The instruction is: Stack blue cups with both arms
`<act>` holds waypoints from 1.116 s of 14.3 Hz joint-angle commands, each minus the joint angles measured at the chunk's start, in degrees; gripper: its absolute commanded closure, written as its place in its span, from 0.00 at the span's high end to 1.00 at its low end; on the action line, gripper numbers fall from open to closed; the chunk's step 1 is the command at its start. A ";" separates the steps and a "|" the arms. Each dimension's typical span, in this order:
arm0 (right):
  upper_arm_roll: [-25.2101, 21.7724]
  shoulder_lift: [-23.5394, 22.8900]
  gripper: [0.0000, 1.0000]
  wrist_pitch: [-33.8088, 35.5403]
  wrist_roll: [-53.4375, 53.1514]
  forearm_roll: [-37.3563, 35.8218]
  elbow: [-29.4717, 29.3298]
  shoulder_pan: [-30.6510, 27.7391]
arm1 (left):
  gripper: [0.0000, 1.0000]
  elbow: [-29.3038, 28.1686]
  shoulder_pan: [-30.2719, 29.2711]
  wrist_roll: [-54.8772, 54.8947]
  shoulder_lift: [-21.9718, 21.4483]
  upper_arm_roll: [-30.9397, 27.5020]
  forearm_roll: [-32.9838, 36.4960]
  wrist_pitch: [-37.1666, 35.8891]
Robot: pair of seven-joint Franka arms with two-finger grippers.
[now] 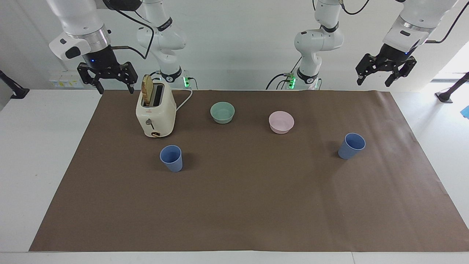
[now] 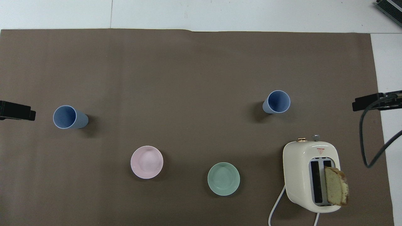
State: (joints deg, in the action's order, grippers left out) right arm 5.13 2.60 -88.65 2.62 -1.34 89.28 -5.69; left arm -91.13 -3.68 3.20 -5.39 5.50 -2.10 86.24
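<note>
- Nearest the robots: both arms raised. Right gripper [image 1: 106,79] hangs w/ jaws spread, empty, over the mat's [image 1: 234,205] edge beside the toaster [image 1: 155,112]; left gripper [image 1: 384,70] likewise open, empty, over the mat's side edge at its own end.
- Next out: green bowl [image 1: 222,112], then pink bowl [image 1: 281,122].
- Farthest: two blue cups, upright, well apart: one [image 1: 171,158] in front of the toaster, other [image 1: 351,145] toward left arm's end.
</note>
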 commanded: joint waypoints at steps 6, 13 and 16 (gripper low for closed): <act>0.41 0.92 1.00 0.05 1.42 0.29 0.90 -0.81 | 1.00 -6.16 -5.55 0.05 4.85 -0.14 -0.62 13.85; 0.41 0.92 1.00 0.05 1.42 0.38 0.90 -0.81 | 1.00 -19.06 -6.52 0.66 6.88 -0.14 -0.62 27.89; 0.41 0.92 1.00 0.05 1.42 0.38 0.90 -0.81 | 1.00 -22.24 -7.13 3.74 7.23 -0.14 -0.62 31.79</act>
State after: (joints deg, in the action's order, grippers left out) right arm 5.13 2.60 -88.65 2.62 -1.34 89.28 -5.69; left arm -110.46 -9.99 4.58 3.16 5.19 -2.11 115.62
